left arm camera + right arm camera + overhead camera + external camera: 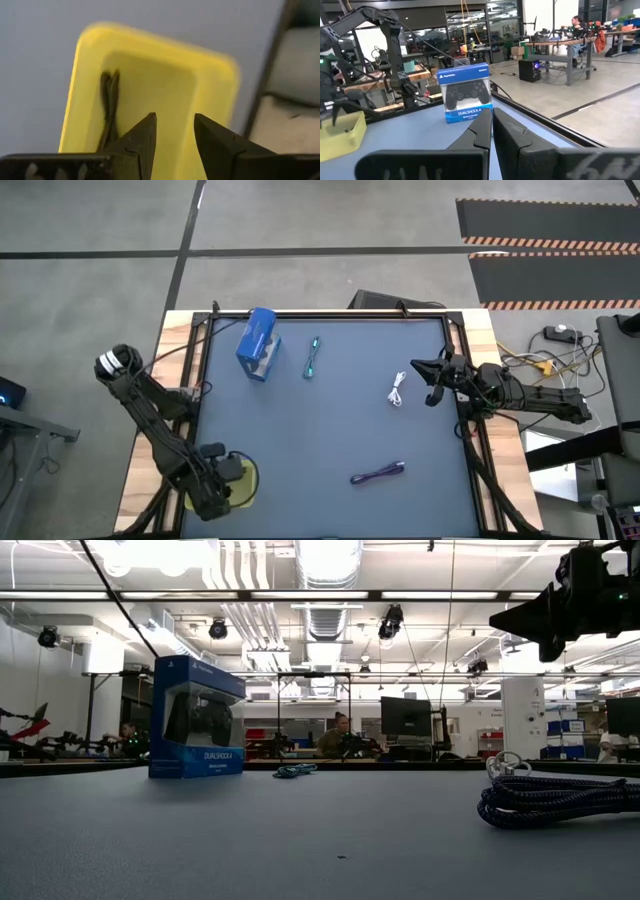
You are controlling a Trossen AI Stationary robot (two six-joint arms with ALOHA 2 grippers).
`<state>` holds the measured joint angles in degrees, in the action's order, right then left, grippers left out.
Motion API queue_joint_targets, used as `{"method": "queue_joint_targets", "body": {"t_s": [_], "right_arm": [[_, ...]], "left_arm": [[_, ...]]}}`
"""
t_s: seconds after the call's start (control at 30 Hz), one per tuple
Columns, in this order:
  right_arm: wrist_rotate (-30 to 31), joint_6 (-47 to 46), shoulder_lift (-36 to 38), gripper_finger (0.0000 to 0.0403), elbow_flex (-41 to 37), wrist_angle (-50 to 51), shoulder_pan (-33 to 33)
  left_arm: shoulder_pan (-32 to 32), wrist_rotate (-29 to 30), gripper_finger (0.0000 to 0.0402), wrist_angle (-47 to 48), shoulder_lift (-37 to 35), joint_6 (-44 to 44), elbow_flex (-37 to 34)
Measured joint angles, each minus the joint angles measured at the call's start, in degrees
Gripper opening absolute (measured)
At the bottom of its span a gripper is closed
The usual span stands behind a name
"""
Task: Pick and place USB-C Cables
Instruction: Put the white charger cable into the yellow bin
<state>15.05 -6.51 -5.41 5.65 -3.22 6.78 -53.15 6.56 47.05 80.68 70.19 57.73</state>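
L gripper [173, 131] hangs over the yellow tray [210, 65] at the table's near-left corner; fingers apart w/ a small gap, nothing between them. In the high view the L arm covers most of that tray, only its rim edge pokes out. Black cable [109, 107] lies inside the tray along 1 wall; its lower end is cut off behind the L finger, so full shape can't be made out.

R gripper [422, 367] sits at the table's right edge, up off the surface, fingers pressed together & empty. Low view shows only part of it, dark & cropped at the upper right corner.

White cable [398, 390] lies on the mat just beside the R gripper, not touching. In the low view it's mostly hidden behind the purple cable [377, 473], only a pale loop shows. Purple cable rests near the mat's front, right of center; low view cuts off its right end.

Teal cable [312, 357] lies toward the far side, near the blue box [258, 344] but apart from it. Box stands upright; controller visible thru its window. Teal cable not visible in the wrist views.

Ppl in the room beyond the table, too small for detail.
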Motion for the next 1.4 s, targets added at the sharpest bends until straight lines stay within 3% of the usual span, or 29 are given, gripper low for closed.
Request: {"method": "queue_joint_targets", "body": {"t_s": [0.27, 0.5, 0.67, 0.9, 1.1, 1.4], "right_arm": [[-0.8, -3.9, 0.0, 0.0009, 0.0, 0.0, 0.0], [-1.1, -4.0, 0.0, 0.0009, 0.0, 0.0, 0.0], [-2.0, -7.6, 0.0, 0.0009, 0.0, 0.0, 0.0], [-4.9, -15.1, -0.4, 0.0009, 0.0, 0.0, -0.1], [-6.3, -17.4, -1.3, 0.0009, 0.0, -0.1, -0.8], [-6.3, -20.9, -1.6, 0.0009, 0.0, -0.7, -0.9]], "left_arm": [[9.7, 4.4, 0.0116, -0.2, -0.2, -0.7, 7.1], [18.6, 4.6, 0.0116, -0.1, -0.2, -10.3, 6.5], [23.6, 7.1, 0.0116, 0.0, -0.2, -11.3, 4.4], [27.9, 13.4, 0.0116, -0.1, -0.2, -20.5, 3.8], [30.1, 22.3, 0.0116, -0.3, -0.2, -30.0, 3.7], [31.3, 28.8, 0.0116, -0.6, -0.1, -37.8, 3.3]]}}
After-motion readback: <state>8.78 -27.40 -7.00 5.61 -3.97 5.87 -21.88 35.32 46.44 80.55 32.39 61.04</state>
